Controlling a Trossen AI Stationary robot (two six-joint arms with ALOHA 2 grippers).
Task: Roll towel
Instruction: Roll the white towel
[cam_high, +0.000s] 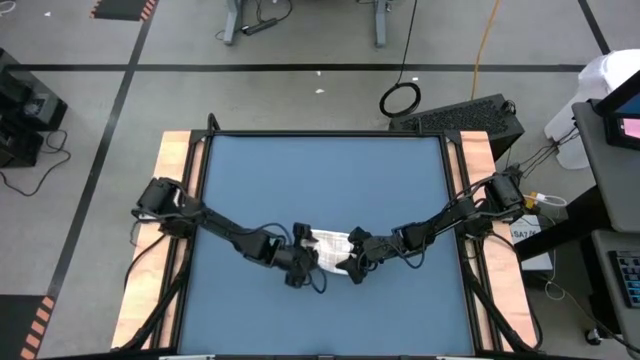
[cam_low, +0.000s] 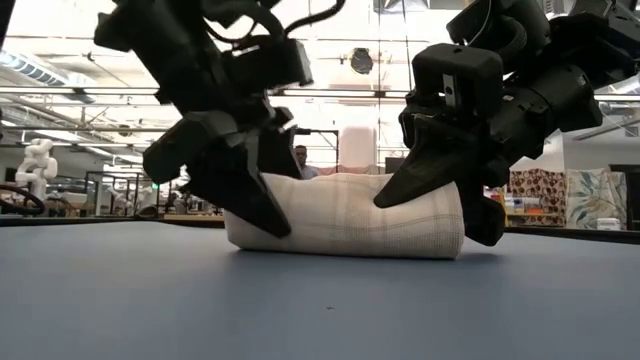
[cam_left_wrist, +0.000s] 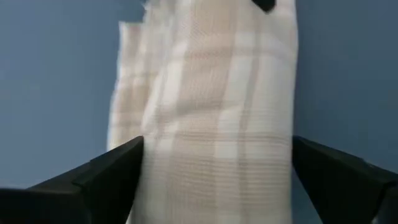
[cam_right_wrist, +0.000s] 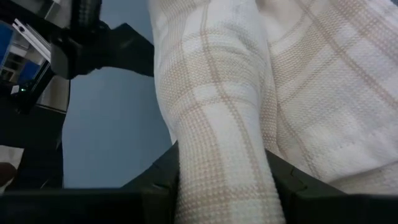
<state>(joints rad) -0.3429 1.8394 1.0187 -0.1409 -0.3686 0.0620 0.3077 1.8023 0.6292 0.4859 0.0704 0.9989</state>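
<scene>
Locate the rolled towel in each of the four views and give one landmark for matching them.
High view: the towel lies centre-low on the blue table, between both grippers.
Low view: it lies mid-frame on the table as a roll.
Left wrist view: it fills the centre between that arm's open jaws.
Right wrist view: it fills most of the frame, a fold pinched in the jaws.
Shared landmark: the blue table.

One towel (cam_high: 331, 247), two claws (cam_high: 300, 262) (cam_high: 357, 262)
</scene>
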